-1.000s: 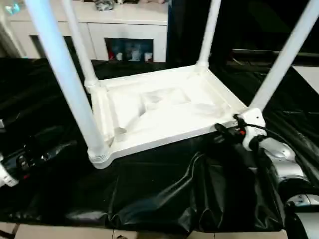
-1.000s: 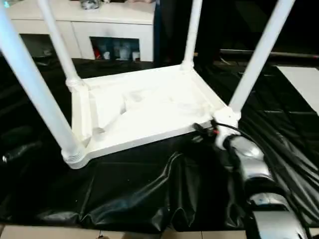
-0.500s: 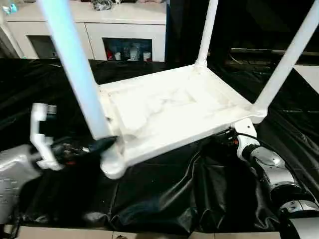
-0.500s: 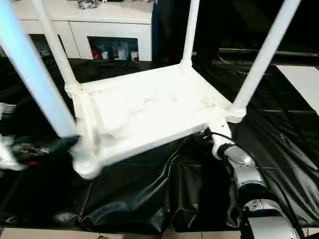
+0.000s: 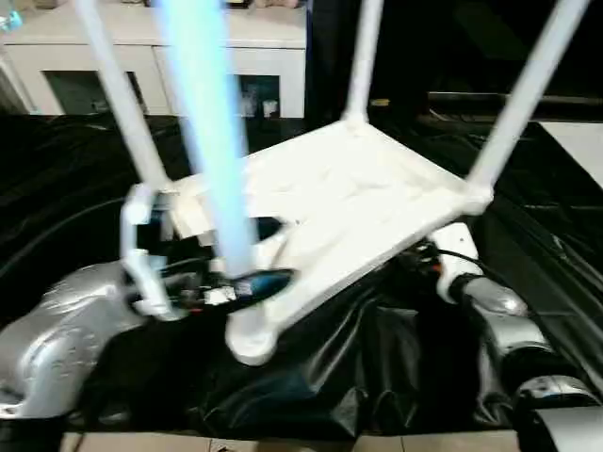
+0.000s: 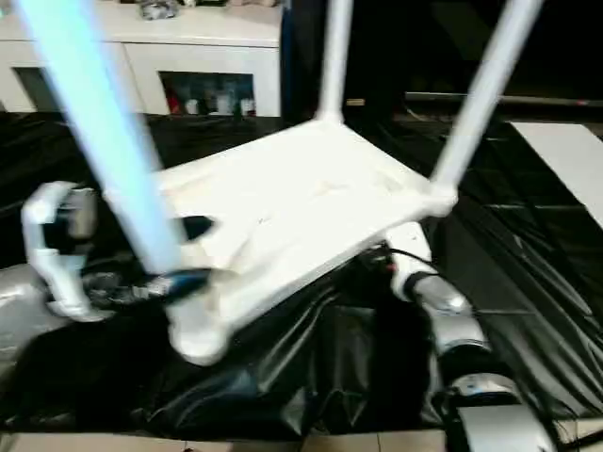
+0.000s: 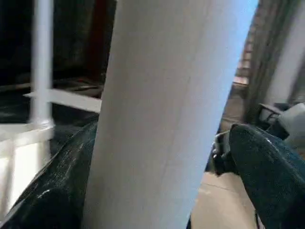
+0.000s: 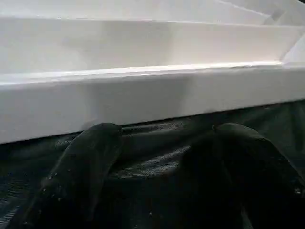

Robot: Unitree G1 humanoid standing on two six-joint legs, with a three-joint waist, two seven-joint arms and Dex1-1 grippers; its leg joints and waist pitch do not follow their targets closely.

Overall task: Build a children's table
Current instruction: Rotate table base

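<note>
The children's table [image 5: 358,193] is seen upside down on the black-sheeted counter [image 5: 311,377], lying flat but turned askew, legs pointing up. The near-left leg [image 5: 209,141] stands between the left pincer's open fingers just above its socket; in the left wrist view a black finger [image 7: 267,171] sits each side of the tube, spread wide around it. The right pincer [image 8: 162,162] lies low by the near-right edge; fingers are parted w/ nothing between, tips just short of the white rim [image 8: 143,100]. Open sheet is left in front, near the counter's front edge. A white cabinet [image 5: 57,56] stands behind.
</note>
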